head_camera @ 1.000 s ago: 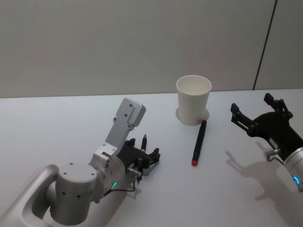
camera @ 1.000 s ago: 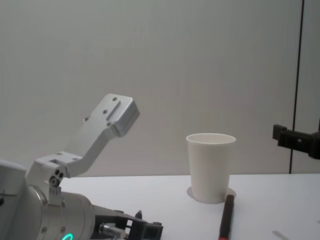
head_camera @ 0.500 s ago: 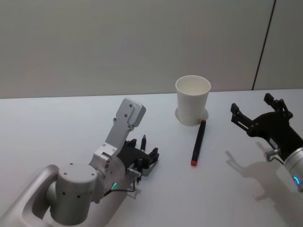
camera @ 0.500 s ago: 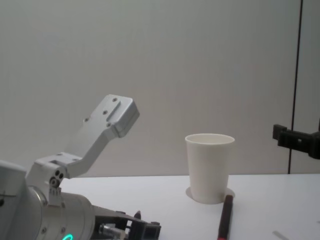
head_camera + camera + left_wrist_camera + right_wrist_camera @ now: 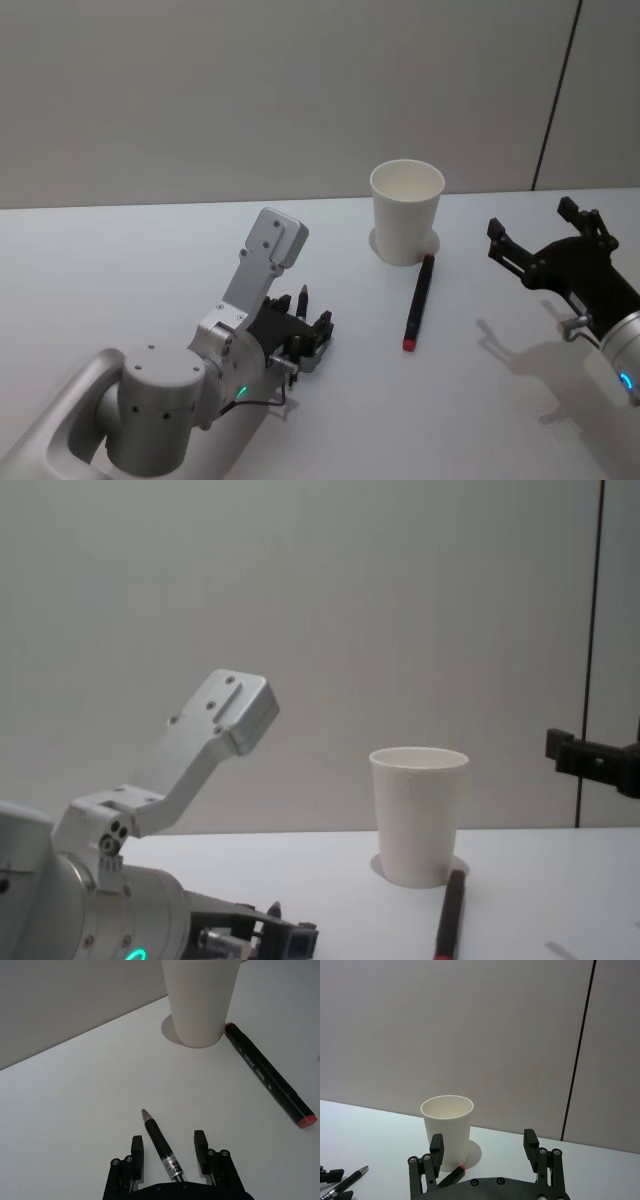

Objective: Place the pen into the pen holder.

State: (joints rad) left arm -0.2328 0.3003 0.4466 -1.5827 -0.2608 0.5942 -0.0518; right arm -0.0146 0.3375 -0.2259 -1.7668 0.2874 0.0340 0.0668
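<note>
Black and slim, the pen [image 5: 160, 1145] is seen lying flat on the white surface [image 5: 120, 260], between the spread fingers [image 5: 137, 1150] of the left end effector [image 5: 168, 1137]. This end effector is lowered to the surface at the end of a bent, forward-reaching arm, and it is closing, with neither finger touching the pen. The pen holder [image 5: 200, 1000] is stood upright well ahead of its fingertips, to the right of where the pen's tip is pointed. A thick marker [image 5: 267, 1077] with red ends is laid just beside the holder's base. The right end effector [image 5: 530, 220] is held raised above the surface, fingers spread and aimed towards the holder.
</note>
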